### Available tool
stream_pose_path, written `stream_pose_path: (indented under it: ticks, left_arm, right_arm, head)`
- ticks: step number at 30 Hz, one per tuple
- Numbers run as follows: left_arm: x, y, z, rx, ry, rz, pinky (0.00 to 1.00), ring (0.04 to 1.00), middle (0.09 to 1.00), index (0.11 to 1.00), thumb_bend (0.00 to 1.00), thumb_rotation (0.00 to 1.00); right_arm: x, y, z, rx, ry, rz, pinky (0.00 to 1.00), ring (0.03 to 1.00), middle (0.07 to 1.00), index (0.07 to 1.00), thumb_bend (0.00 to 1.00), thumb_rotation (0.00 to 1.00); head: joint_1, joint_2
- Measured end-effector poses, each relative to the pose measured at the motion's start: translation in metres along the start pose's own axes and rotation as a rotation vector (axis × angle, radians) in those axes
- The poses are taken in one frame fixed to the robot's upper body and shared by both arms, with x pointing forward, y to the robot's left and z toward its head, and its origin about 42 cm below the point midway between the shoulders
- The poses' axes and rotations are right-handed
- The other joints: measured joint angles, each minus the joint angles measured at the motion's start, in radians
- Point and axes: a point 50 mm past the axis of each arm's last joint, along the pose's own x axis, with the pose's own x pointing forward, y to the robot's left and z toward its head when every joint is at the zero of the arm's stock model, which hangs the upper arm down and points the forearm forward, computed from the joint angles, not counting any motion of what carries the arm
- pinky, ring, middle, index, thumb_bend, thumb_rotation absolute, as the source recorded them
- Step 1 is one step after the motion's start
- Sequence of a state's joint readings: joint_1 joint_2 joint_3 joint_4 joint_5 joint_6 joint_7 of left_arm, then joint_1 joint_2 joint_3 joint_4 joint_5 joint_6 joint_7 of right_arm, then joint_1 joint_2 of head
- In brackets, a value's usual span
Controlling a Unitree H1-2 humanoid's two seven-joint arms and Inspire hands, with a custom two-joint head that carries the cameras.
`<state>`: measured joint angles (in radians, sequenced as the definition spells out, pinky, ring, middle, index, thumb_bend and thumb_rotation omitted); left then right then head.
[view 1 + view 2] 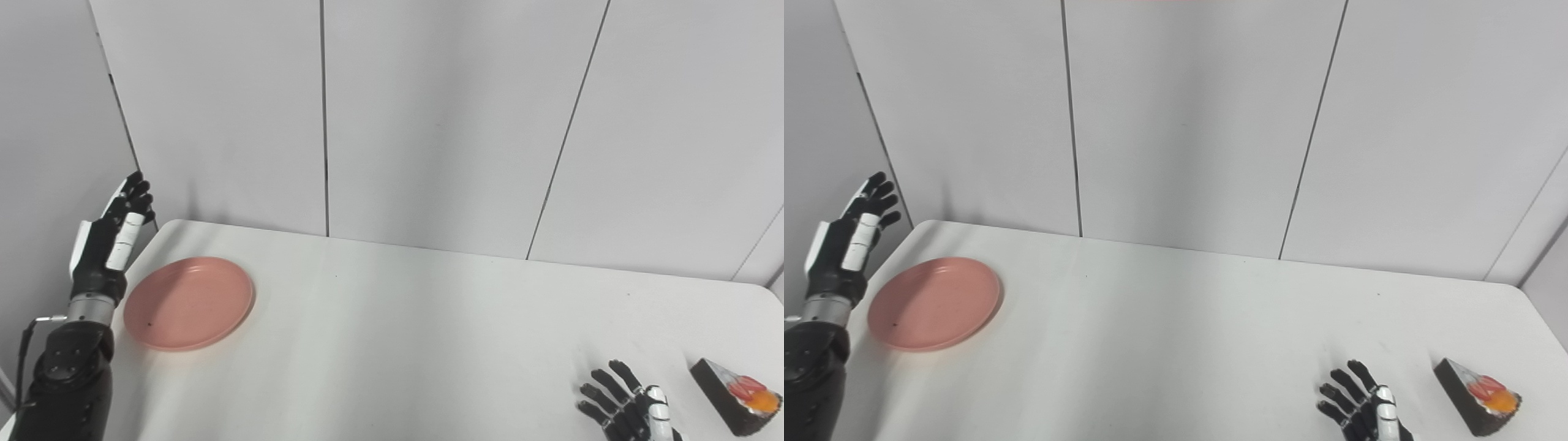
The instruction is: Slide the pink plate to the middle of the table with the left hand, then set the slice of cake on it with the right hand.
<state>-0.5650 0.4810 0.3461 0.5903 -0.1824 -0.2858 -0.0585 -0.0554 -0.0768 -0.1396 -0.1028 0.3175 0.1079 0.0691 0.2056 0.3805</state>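
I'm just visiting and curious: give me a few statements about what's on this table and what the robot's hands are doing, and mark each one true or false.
1. The pink plate lies near the table's left edge. True.
2. The slice of cake sits on the plate. False: it rests on the white table at the near right, and the plate holds nothing.
3. The left hand presses on the plate. False: it is raised beside the table's left edge, fingers open, apart from the plate.
4. The right hand holds nothing and is spread open just left of the cake. True.
5. The cake carries red and orange topping. True.
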Motion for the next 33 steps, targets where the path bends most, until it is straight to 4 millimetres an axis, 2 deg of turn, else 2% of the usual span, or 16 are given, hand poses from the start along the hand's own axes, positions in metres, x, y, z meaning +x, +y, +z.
stream_pose_path:
  ticks: [4,7,15,18,21,23,28,30,33]
  left_arm:
    - [-0.001,0.01,-0.019,-0.011,0.041,0.013,0.94,0.99,0.983,0.934,1.0,0.88]
    - [-0.006,0.014,-0.03,-0.004,0.068,0.022,0.89,0.977,0.969,0.934,1.0,0.87]
    - [-0.012,0.018,-0.045,-0.006,0.102,0.041,0.91,0.969,0.953,0.939,0.98,0.86]
    - [-0.014,0.023,-0.052,-0.084,0.134,0.101,0.9,0.963,0.948,0.939,0.94,0.87]
    - [-0.015,0.025,-0.054,-0.151,0.153,0.14,0.94,0.971,0.967,0.949,0.94,0.87]
    - [-0.017,0.023,-0.057,-0.182,0.17,0.151,0.92,0.963,0.959,0.964,0.91,0.89]
    - [-0.027,0.011,-0.07,-0.222,0.216,0.142,0.89,0.945,0.94,0.945,0.92,0.85]
    - [-0.029,0.007,-0.071,-0.23,0.215,0.133,0.89,0.935,0.925,0.932,0.89,0.85]
    - [-0.032,0.003,-0.071,-0.244,0.209,0.113,0.86,0.94,0.927,0.931,0.91,0.83]
  right_arm:
    - [0.002,0.0,-0.001,0.001,0.001,-0.005,0.71,0.745,0.803,0.872,0.51,0.91]
    - [0.003,0.0,-0.001,0.0,0.001,-0.005,0.7,0.735,0.799,0.88,0.51,0.91]
    - [0.005,0.0,-0.002,0.0,0.004,-0.007,0.71,0.743,0.808,0.906,0.56,0.87]
    - [0.006,0.0,-0.001,0.001,0.003,-0.007,0.7,0.744,0.805,0.907,0.57,0.86]
    - [0.006,-0.001,-0.001,0.0,0.003,-0.008,0.7,0.743,0.808,0.909,0.56,0.88]
    - [0.006,-0.001,-0.001,-0.004,0.004,-0.011,0.7,0.747,0.809,0.91,0.55,0.89]
    - [0.007,-0.001,-0.001,-0.019,0.004,-0.01,0.7,0.751,0.81,0.911,0.55,0.89]
    - [0.007,-0.001,-0.001,-0.019,0.004,-0.009,0.7,0.746,0.807,0.909,0.55,0.9]
    - [0.007,-0.001,-0.001,-0.023,0.005,-0.01,0.7,0.747,0.803,0.907,0.56,0.89]
  head:
    - [-0.003,-0.002]
    - [0.0,-0.008]
    - [0.0,-0.009]
    - [0.0,-0.008]
    - [0.0,-0.005]
    - [0.0,-0.003]
    - [0.0,-0.003]
    - [-0.002,-0.002]
    - [-0.003,0.0]
